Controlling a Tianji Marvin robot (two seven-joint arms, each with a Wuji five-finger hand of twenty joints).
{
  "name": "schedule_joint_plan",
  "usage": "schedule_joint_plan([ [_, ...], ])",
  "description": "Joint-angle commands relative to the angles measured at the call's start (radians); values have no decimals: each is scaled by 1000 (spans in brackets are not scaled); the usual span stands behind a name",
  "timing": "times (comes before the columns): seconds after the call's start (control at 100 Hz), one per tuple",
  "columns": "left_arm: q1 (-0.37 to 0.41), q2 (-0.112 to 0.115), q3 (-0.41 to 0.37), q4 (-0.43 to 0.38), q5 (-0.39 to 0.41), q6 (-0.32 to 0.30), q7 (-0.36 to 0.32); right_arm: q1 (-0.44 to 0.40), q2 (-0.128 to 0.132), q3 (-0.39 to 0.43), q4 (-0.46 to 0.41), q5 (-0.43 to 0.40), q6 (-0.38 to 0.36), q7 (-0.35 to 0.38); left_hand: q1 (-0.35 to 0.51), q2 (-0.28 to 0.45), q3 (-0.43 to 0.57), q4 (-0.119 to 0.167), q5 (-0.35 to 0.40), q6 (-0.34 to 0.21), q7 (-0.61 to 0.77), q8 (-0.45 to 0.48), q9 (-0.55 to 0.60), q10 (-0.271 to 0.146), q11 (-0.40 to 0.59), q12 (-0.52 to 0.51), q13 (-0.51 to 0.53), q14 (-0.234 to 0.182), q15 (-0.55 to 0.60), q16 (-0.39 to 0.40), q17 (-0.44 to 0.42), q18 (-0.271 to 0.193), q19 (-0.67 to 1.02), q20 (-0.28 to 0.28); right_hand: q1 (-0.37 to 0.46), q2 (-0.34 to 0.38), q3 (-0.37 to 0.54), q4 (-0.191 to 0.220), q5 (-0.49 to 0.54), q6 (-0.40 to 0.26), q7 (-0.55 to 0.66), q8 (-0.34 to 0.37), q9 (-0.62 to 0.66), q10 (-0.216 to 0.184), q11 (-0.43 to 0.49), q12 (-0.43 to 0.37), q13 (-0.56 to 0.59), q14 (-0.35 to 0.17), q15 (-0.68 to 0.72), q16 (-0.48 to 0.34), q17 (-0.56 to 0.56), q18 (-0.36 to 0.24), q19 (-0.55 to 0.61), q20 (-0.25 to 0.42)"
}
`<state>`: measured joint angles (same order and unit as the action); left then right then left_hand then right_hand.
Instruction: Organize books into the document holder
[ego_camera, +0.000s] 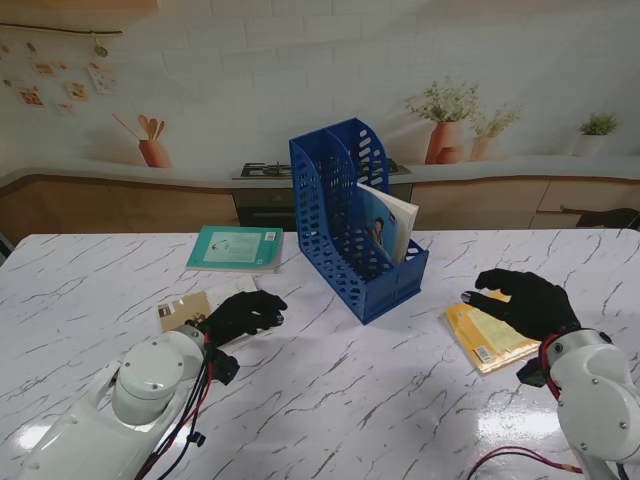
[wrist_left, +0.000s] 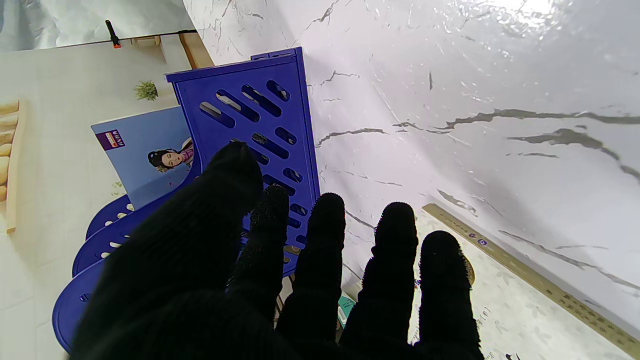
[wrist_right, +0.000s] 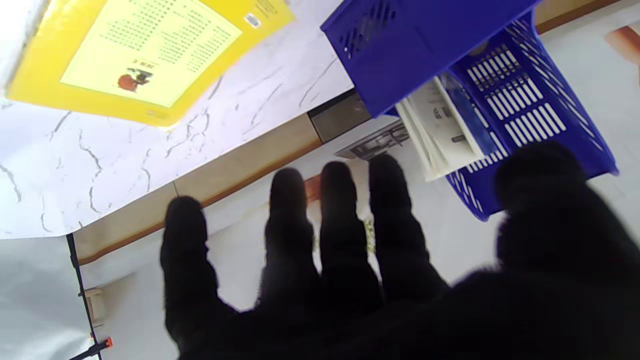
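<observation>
A blue slotted document holder stands mid-table with one light-blue book upright in its right compartment; the left wrist view shows the holder and that book's cover. A teal book lies flat to the holder's left. A pale book lies under my left hand, whose black-gloved fingers are half-curled above it, holding nothing. A yellow book lies flat at the right, seen also in the right wrist view as a yellow cover. My right hand hovers over it, fingers apart.
The white marble table runs wide around the holder. A kitchen-print backdrop closes the far side. Cables hang from my left forearm near the front edge.
</observation>
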<state>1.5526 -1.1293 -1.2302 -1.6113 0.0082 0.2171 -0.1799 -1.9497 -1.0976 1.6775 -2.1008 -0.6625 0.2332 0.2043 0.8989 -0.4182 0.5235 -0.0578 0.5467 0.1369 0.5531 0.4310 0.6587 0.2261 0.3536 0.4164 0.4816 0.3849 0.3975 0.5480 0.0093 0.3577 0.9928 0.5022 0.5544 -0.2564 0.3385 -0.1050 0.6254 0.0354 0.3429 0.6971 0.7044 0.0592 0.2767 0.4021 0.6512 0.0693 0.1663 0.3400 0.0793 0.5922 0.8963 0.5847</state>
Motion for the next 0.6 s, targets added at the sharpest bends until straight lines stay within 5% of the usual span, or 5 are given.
schedule_joint_plan([
  [0.0,-4,-5,5,6,-3,-29,-13,5,11,2,13,-7,-4,3,-24,28,-18,23,-17,-1,-3,0,-8,-9,-1,10,-29,-23,-19,-7,-15,-16,-32,-9,21,37,-33,37,-20,24,-34,-32,-29,-9,-39,-31,-53,-45,-43,-41,-39,-174,-42,-38],
  [0.19,-8,-4,5,8,-4,-30,-19,88,33,-1,95,-21,18,104,-23,30,-18,23,-16,-1,-3,1,-9,-9,-2,10,-29,-24,-20,-7,-15,-17,-33,-10,58,72,-96,41,-60,46,-62,-71,-100,-20,-85,-98,-152,-97,-80,-124,-82,-264,-132,-172],
  [0.59,-6,-2,2,5,-7,-11,-28,239,68,-70,265,-43,27,255,-22,37,-27,23,-16,0,-4,1,-11,-10,-3,10,-30,-24,-21,-7,-17,-20,-36,-12,93,139,-169,41,-129,67,-113,-114,-205,-28,-113,-187,-265,-144,-79,-194,-120,-453,-209,-344],
])
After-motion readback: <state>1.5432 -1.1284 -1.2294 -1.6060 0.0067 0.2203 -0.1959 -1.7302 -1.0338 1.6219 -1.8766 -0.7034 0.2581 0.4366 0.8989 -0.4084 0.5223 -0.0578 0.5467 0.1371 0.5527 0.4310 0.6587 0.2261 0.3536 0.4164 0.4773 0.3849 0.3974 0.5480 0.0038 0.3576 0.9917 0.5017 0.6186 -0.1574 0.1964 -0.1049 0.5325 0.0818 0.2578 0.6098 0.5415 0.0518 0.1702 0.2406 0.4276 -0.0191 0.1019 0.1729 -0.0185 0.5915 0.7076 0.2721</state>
